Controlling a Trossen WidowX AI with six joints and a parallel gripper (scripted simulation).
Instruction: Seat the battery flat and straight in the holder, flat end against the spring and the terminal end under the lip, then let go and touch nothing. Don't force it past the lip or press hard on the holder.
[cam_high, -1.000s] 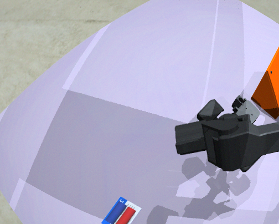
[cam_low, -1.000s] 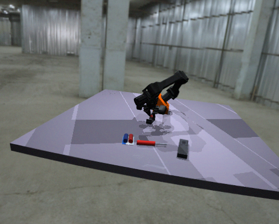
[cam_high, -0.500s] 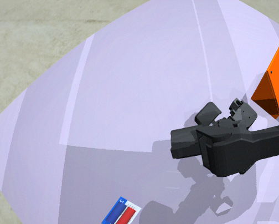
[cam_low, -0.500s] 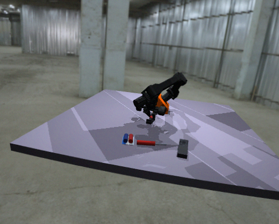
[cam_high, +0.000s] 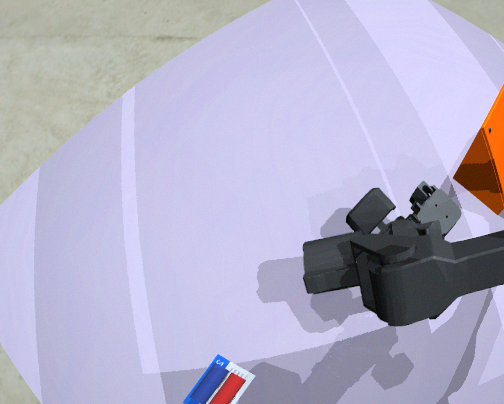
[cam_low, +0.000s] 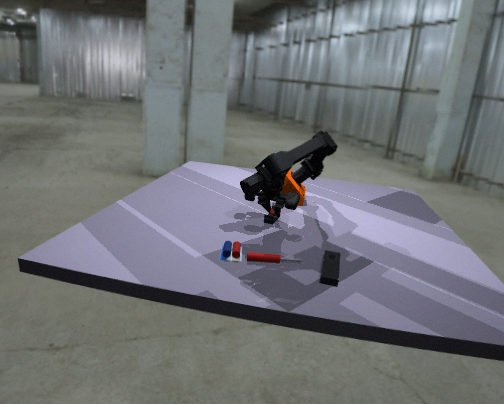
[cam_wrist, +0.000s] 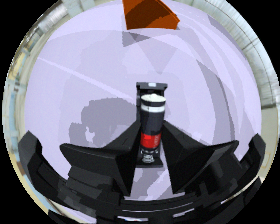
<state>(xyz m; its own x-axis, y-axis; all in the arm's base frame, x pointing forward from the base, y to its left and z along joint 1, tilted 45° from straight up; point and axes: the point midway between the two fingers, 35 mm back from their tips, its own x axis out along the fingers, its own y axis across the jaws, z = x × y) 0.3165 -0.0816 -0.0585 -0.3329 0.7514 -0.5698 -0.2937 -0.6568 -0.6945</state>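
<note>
The battery (cam_wrist: 152, 120) (cam_low: 272, 212), black with a red band and a pale far end, is between the fingers of my gripper (cam_wrist: 150, 123), which is shut on it. The black holder (cam_wrist: 161, 87) (cam_low: 270, 219) is beneath it, its end walls showing beyond both ends of the battery in the wrist view. A shiny coil-like part shows at the battery's near end. The pale far end looks higher than the near end, and stands just short of the far wall. Whether the battery touches the holder floor is hidden. The arm covers battery and holder in the top view.
A blue and white pack with a blue and a red cylinder (cam_high: 232, 387) (cam_low: 236, 249) is on the table. A red-handled screwdriver (cam_low: 263, 258) and a black block (cam_low: 330, 268) are to its right in the exterior view. An orange bracket (cam_high: 492, 165) (cam_low: 298, 192) (cam_wrist: 147, 15) stands behind the holder.
</note>
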